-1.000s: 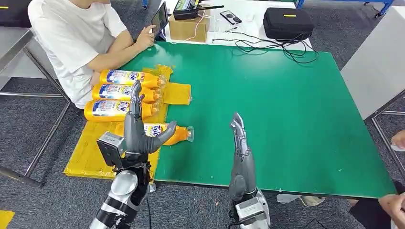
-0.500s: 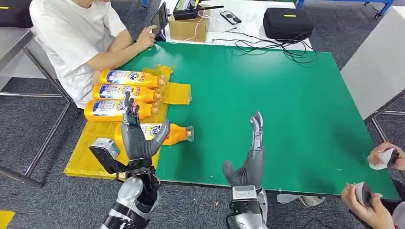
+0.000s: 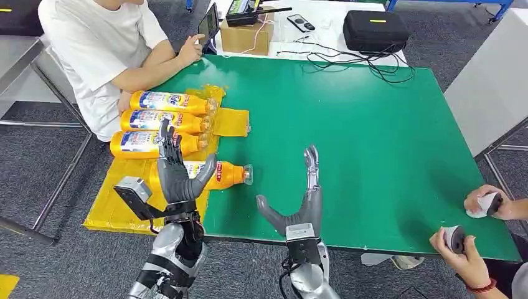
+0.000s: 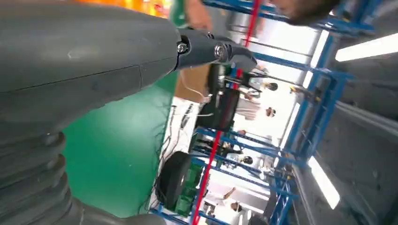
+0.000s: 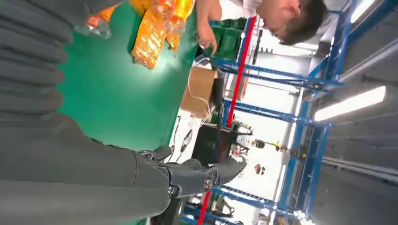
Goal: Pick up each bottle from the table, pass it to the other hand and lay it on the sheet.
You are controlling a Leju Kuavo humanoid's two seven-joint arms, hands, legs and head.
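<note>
Moved: right hand [image 3: 303, 202] slid nearer the yellow sheet [image 3: 118, 196] and its thumb now sticks out.
Left hand [image 3: 177, 174]: fingers spread, holding nothing, above the sheet's edge.
Right hand: fingers apart, holding nothing.
Bottles: three bottles [image 3: 163, 120] lie on the sheet; a fourth bottle [image 3: 221, 174] lies half off it on the green worktop [image 3: 373, 137].

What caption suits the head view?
Both hands, left and right, open above the green table; four orange bottles lie by.

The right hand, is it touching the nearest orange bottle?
Apart. In the head view, bare green table shows between the right hand and the bottle.
</note>
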